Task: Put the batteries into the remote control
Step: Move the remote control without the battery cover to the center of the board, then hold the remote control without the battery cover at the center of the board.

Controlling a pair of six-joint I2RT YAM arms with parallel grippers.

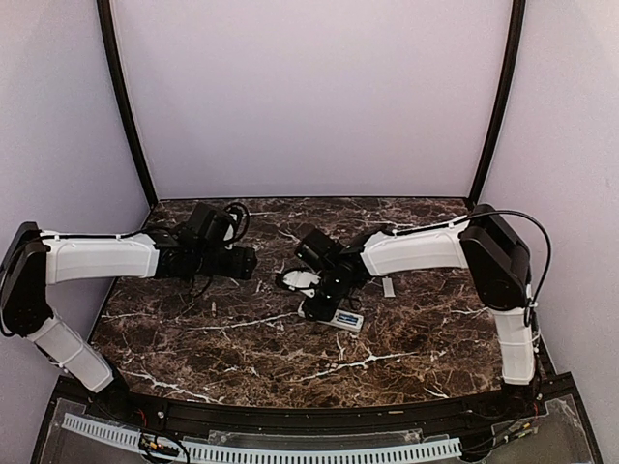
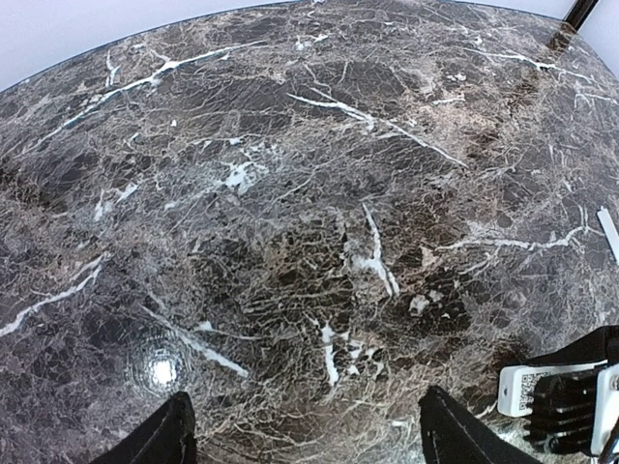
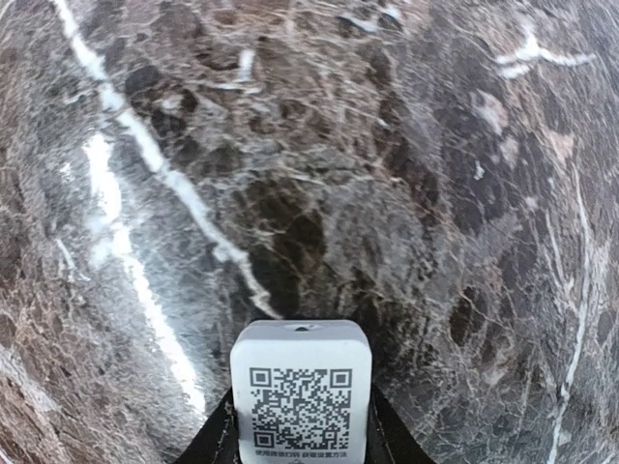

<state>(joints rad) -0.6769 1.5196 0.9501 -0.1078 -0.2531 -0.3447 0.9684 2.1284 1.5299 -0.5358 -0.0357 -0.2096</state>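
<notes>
The remote control (image 1: 334,316), a slim white bar, lies on the marble table (image 1: 242,338) near the middle. Its end with a QR label (image 3: 301,391) sits between my right gripper's (image 3: 302,430) black fingers (image 3: 221,437), which press against both its sides. The same labelled end (image 2: 527,387) shows in the left wrist view at the lower right. My left gripper (image 2: 305,435) hangs open over bare marble to the left of the remote, with nothing between its fingers. From above, the left gripper (image 1: 244,261) is about a hand's width from the right gripper (image 1: 324,290). A blue battery can be made out in the remote's open compartment from above.
A small flat pale cover piece (image 1: 389,287) lies on the table to the right of the remote, and its edge (image 2: 607,232) shows in the left wrist view. Pale walls and black corner posts (image 1: 126,106) enclose the table at the back.
</notes>
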